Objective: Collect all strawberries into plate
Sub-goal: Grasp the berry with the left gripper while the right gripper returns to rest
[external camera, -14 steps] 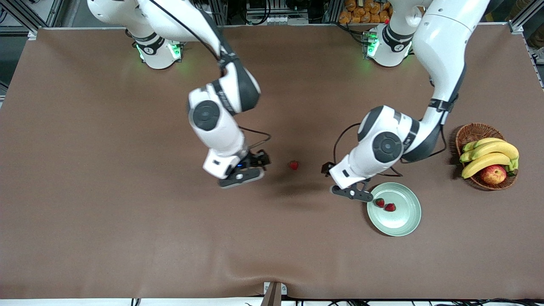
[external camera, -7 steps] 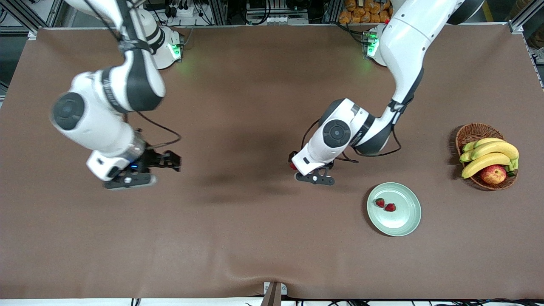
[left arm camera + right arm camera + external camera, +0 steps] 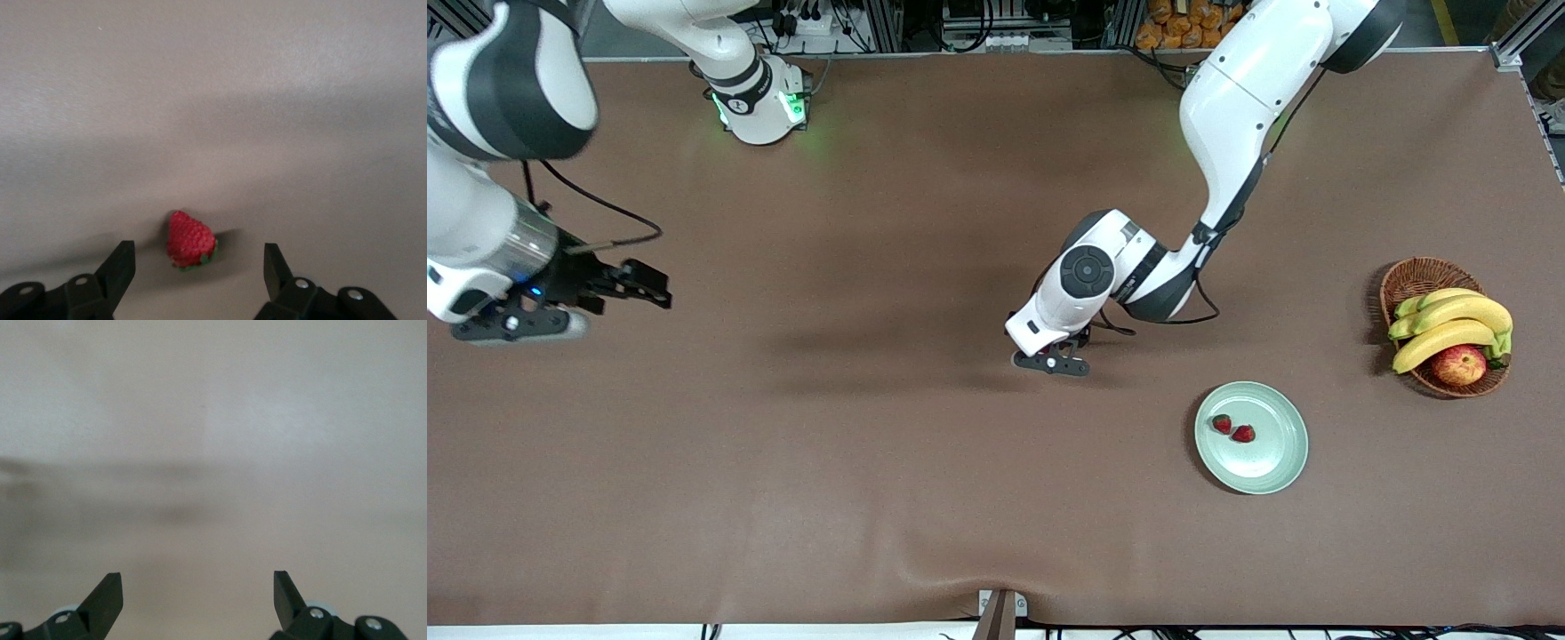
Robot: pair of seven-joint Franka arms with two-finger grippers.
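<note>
Two strawberries (image 3: pixel 1221 424) (image 3: pixel 1243 434) lie on the pale green plate (image 3: pixel 1272 458), on the side toward the table's middle. The third strawberry (image 3: pixel 191 240) lies on the brown table. It shows only in the left wrist view and is hidden under the left arm in the front view. My left gripper (image 3: pixel 1049 360) (image 3: pixel 199 250) is low over this berry, open, one finger on each side and neither touching it. My right gripper (image 3: pixel 516 327) (image 3: pixel 197 577) is open and empty over bare table at the right arm's end.
A brown wicker basket (image 3: pixel 1414 280) with bananas (image 3: pixel 1449 324) and a red-yellow apple (image 3: pixel 1458 364) stands at the left arm's end of the table, farther from the front camera than the plate.
My left gripper has moved from beside the plate to the lone strawberry at mid-table and come down around it. My right arm has swung away to its own end of the table.
</note>
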